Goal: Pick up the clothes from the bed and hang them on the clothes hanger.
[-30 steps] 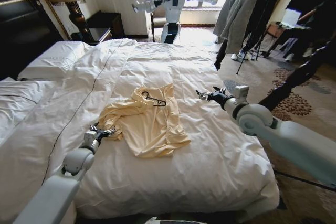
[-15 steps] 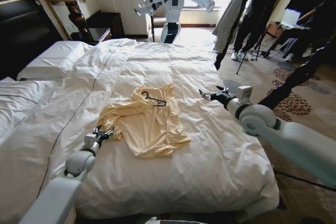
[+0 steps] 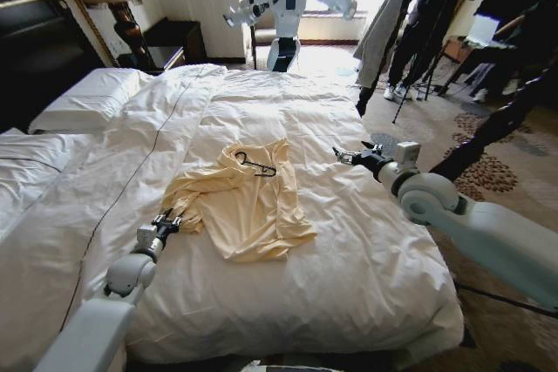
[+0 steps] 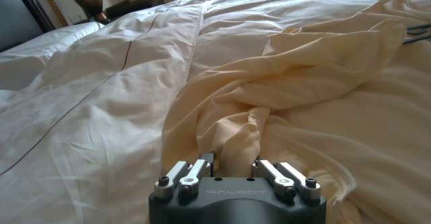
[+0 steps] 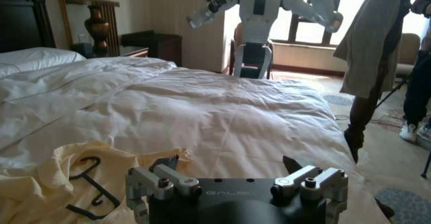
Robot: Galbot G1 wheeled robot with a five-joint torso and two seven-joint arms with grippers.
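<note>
The shirt (image 3: 244,202) lies crumpled in the middle of the bed (image 3: 366,267), collar end toward the far side, with the hanger (image 3: 255,164) resting on top of that far edge, hook and all, not threaded into anything. Down at the near left corner of the cloth sits the left gripper (image 3: 168,222), low on the duvet and right at the shirt's edge; in the left wrist view a fold of yellow fabric runs in between its narrowly parted jaws (image 4: 231,176), though whether they are pinching it I cannot tell. It looks placed to take a hem, so the shirt can be spread flat on the quilt. Over on the right, the right gripper (image 3: 346,157) hovers above bare duvet, jaws wide apart, pointed toward the far side of the bed with the hanger off to its left, probably lining up for it.
</note>
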